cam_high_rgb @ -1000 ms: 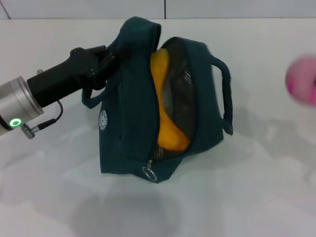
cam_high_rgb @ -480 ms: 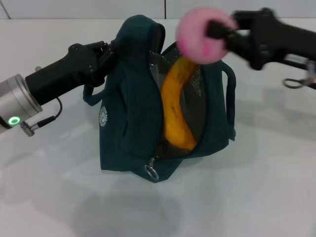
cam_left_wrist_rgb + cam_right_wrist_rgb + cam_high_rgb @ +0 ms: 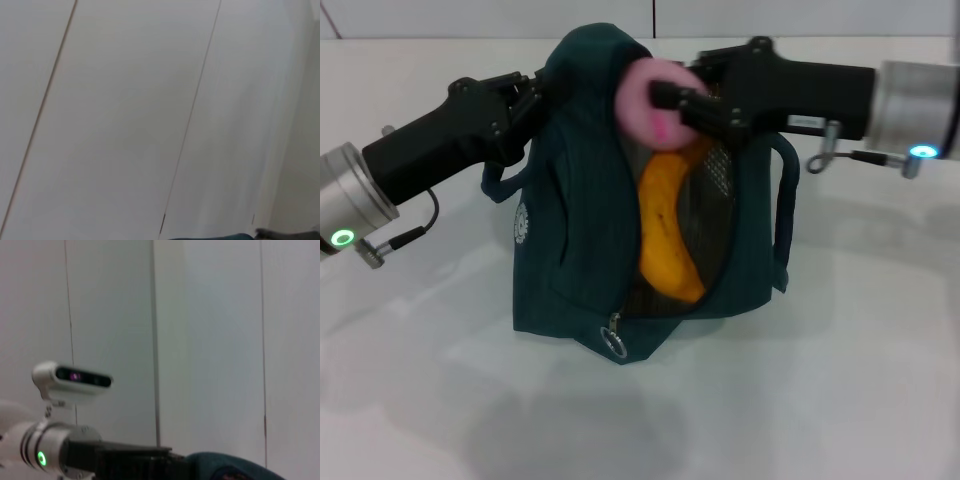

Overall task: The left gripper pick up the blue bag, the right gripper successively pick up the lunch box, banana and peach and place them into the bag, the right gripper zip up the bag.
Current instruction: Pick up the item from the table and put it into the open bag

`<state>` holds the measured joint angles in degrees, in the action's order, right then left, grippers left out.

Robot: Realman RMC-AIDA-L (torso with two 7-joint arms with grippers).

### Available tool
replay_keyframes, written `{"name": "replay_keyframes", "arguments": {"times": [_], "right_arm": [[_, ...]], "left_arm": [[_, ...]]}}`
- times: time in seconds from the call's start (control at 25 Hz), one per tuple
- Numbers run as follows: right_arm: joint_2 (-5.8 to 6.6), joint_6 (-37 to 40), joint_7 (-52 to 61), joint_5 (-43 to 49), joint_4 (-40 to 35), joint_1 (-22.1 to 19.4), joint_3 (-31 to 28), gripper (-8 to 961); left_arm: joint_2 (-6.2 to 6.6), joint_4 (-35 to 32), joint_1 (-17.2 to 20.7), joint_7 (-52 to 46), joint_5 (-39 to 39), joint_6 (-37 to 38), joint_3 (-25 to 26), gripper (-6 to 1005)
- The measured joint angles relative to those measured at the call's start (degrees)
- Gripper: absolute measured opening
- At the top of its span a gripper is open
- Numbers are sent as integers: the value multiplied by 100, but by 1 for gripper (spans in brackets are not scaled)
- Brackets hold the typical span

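The dark blue bag point(image 3: 570, 240) stands on the white table, its mouth open. My left gripper point(image 3: 535, 95) is shut on the bag's top left edge and holds it up. A yellow banana point(image 3: 665, 235) stands inside the opening. My right gripper point(image 3: 670, 100) is shut on the pink peach point(image 3: 645, 95) and holds it at the top of the bag's opening. The lunch box is hidden. A strip of the bag point(image 3: 235, 467) and my left arm point(image 3: 100, 457) show in the right wrist view. The left wrist view shows mostly wall.
The bag's zip pull point(image 3: 613, 340) hangs at the front bottom corner. A carry strap point(image 3: 782, 210) loops on the bag's right side. The white table point(image 3: 840, 380) spreads all round, with a white wall behind.
My right gripper has come in from the right with the peach and moved it left and down to the bag's opening. The bag has shifted slightly left.
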<state>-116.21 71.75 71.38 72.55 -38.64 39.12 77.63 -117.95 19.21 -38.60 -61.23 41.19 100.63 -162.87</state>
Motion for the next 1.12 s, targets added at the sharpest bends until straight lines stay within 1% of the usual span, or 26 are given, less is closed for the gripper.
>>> {"name": "replay_keyframes", "arguments": {"times": [0.2, 0.4, 0.56, 0.68, 0.88, 1.08, 1.12], "right_arm": [[2, -491, -30, -196, -112, 154, 571, 195], [2, -831, -30, -360, -203, 208, 829, 204], [3, -909, -34, -441, -288, 129, 918, 211], [12, -911, -26, -431, -419, 4, 925, 395], [24, -918, -30, -431, -537, -210, 913, 440], [8, -879, -55, -561, -836, -486, 890, 652], [11, -834, -58, -663, -902, -559, 890, 654]], "left_arm": [[-24, 10, -38, 61, -40, -6, -6, 34], [-26, -9, -33, 78, -45, -10, -8, 34], [-27, -12, 2, 61, -50, -10, -8, 34], [-27, -14, 10, 57, -52, -10, -8, 34], [-27, -14, 11, 48, -58, -9, -8, 34], [-37, -22, -11, 63, -59, -16, -8, 33], [-44, -23, -17, 64, -59, -27, -8, 33]]}}
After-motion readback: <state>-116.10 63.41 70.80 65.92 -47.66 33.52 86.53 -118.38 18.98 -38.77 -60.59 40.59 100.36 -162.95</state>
